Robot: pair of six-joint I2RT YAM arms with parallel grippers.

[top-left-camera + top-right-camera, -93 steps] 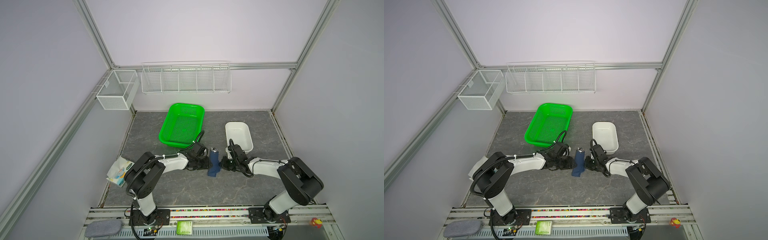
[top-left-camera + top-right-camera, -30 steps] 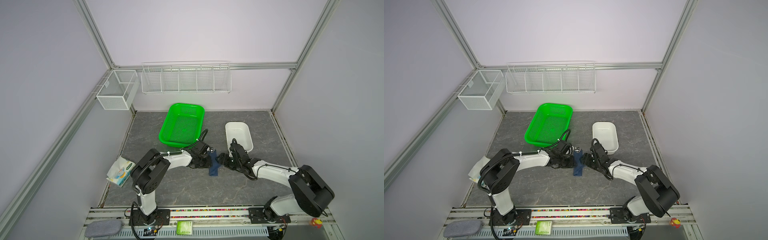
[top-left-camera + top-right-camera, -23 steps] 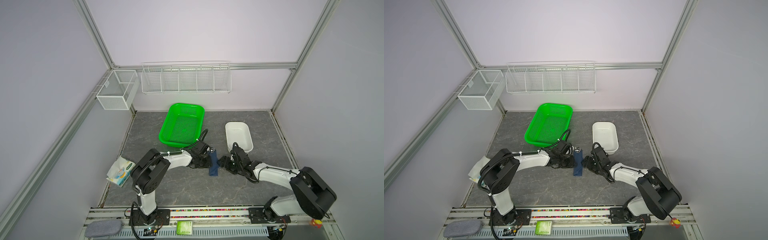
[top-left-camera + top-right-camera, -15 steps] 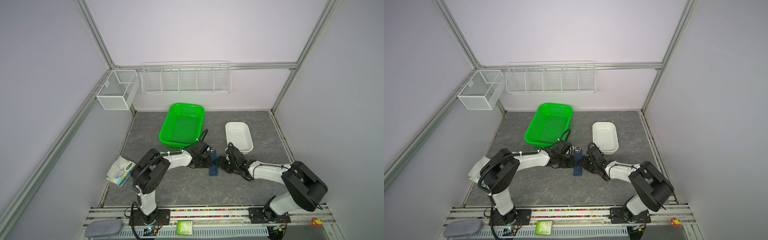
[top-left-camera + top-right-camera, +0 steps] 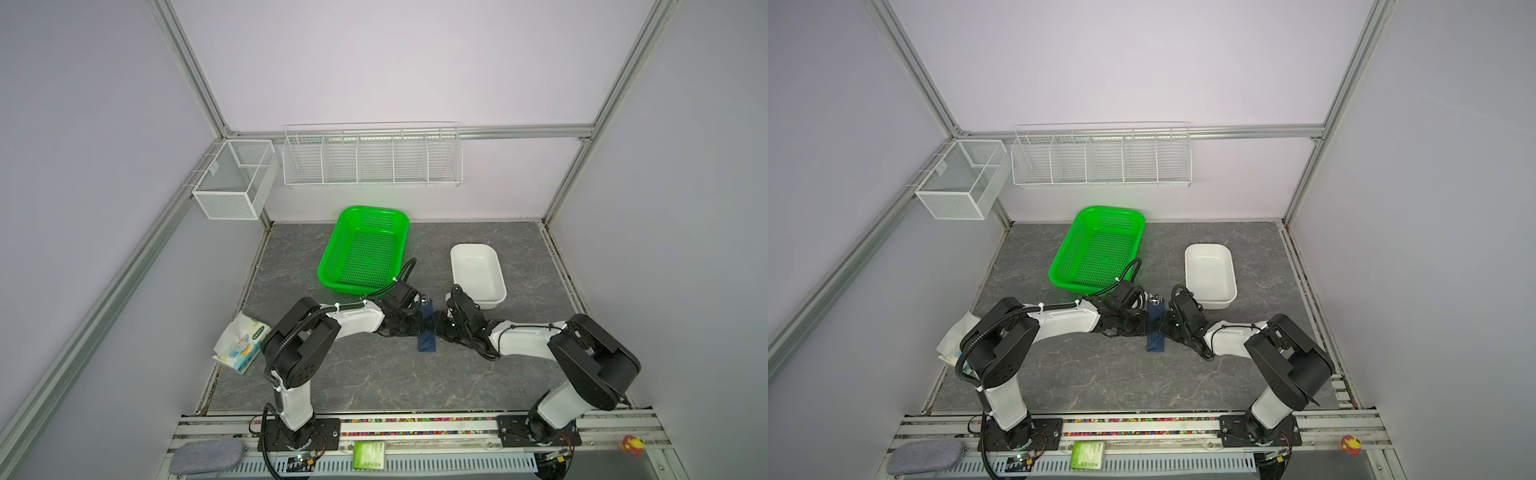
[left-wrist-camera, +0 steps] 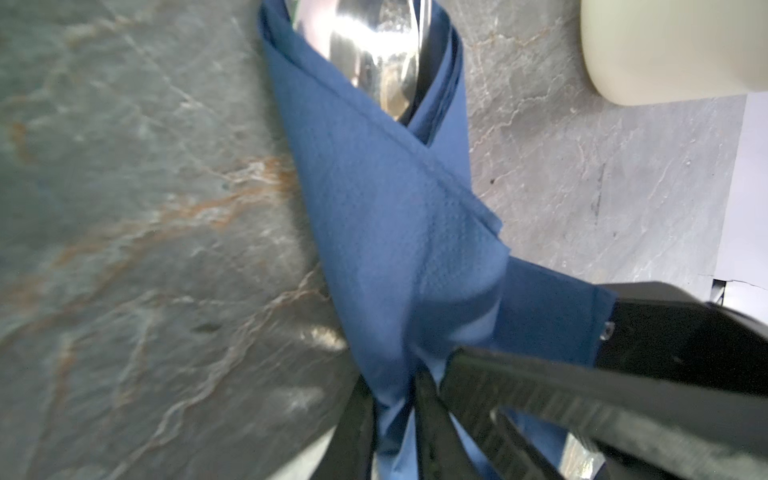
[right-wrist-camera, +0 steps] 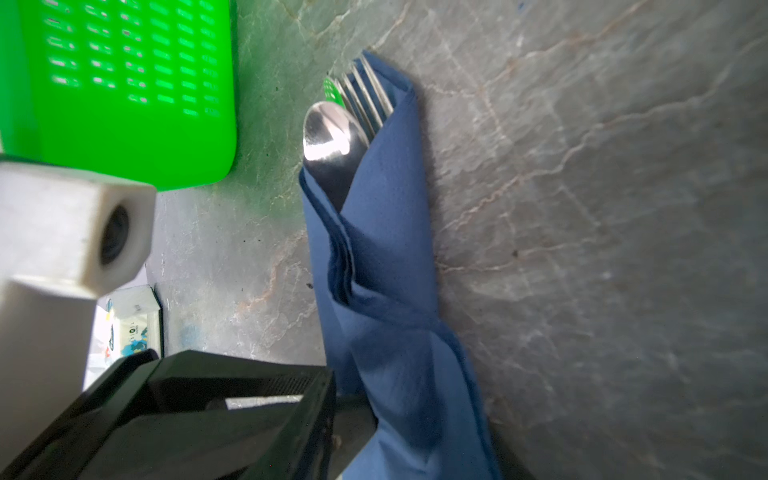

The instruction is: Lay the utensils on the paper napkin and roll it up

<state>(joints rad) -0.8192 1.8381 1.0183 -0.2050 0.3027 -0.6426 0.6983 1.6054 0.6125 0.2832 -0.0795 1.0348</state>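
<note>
Pale lilac walls [image 5: 395,62] closed in the cell, joined by aluminium posts [image 5: 192,66]. A grey marbled tabletop [image 5: 374,374] lay evenly lit. A white wire rack [image 5: 372,160] hung on the back wall, a mesh box [image 5: 232,183] on the side wall.

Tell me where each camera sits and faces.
Top views: high in front, looking down on the table; left gripper and right gripper show.
Left wrist: low beside the paper napkin, looking along it; left gripper pinches it.
Right wrist: low opposite, facing napkin and green basket; black finger shows.
Shared: utensils poking from napkin.
</note>
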